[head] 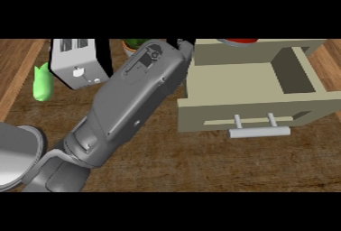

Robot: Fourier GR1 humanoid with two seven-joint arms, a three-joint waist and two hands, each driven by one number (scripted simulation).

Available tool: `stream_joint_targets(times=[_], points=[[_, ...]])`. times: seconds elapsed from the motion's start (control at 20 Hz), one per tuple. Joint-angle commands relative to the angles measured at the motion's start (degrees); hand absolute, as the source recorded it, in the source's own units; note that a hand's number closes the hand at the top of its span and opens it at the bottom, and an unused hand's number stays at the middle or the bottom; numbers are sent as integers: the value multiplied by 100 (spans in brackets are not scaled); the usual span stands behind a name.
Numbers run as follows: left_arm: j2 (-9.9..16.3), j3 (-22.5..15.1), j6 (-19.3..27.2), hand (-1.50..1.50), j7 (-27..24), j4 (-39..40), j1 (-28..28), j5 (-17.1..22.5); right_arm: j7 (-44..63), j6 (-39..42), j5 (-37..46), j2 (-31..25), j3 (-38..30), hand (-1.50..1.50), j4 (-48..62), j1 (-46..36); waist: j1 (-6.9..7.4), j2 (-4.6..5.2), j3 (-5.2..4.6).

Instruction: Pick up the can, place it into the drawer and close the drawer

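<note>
A beige drawer (200, 97) stands pulled open at the right, its inside bare, with a grey bar handle (260, 131) on its front. My left forearm (126, 103) runs from the lower left up to the view's top, beside the drawer's left wall. Only a black sliver of my left hand (181, 43) shows at the top edge. A red round thing with a grey rim (238, 41) peeks in at the top edge, in front of the drawer's back wall. A green-topped round thing (135, 44) sits partly hidden behind my wrist. The red one of these is the can. My right hand does not show.
A silver toaster (75, 62) stands at the upper left. A light green vegetable (43, 84) lies left of it. A grey rounded part of my body (15, 155) fills the lower left corner. Wooden counter (220, 162) spreads in front of the drawer.
</note>
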Motion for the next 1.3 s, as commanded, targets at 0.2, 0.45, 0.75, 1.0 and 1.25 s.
stream_joint_targets(times=[0.2,0.45,0.75,1.0,1.25], points=[[0,-690,222,150,-453,697,-228,839,-2,-19,160,-42,111,-150,111,-290,-135,38,5],[0,-1036,193,150,-596,825,-182,1278,249,-97,-100,56,139,-150,-232,-89,-179,35,4],[0,-1269,260,150,-676,1324,-418,1467,176,-107,170,120,294,-150,-240,-61,-198,54,5],[0,-1653,593,-150,-536,1415,-503,1696,390,-190,-34,-99,178,-150,-176,-307,-245,62,6],[0,-1790,709,-150,-949,1555,-278,1874,298,-97,-22,-51,132,-150,-80,-254,-278,70,6]])
